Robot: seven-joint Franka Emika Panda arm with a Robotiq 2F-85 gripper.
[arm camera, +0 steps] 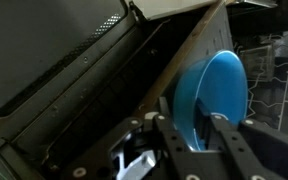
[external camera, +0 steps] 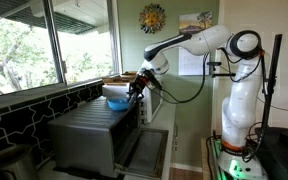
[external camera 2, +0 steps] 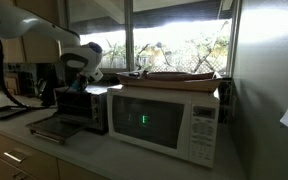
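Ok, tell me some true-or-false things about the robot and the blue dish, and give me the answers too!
1. The blue dish is between the fingers of the gripper. True.
2. The microwave is black. False: it is white.
3. The door of the toaster oven is shut. False: it hangs open.
4. A sun ornament hangs on the wall. True.
5. The blue dish lies on the floor. False: it sits on top of the toaster oven.
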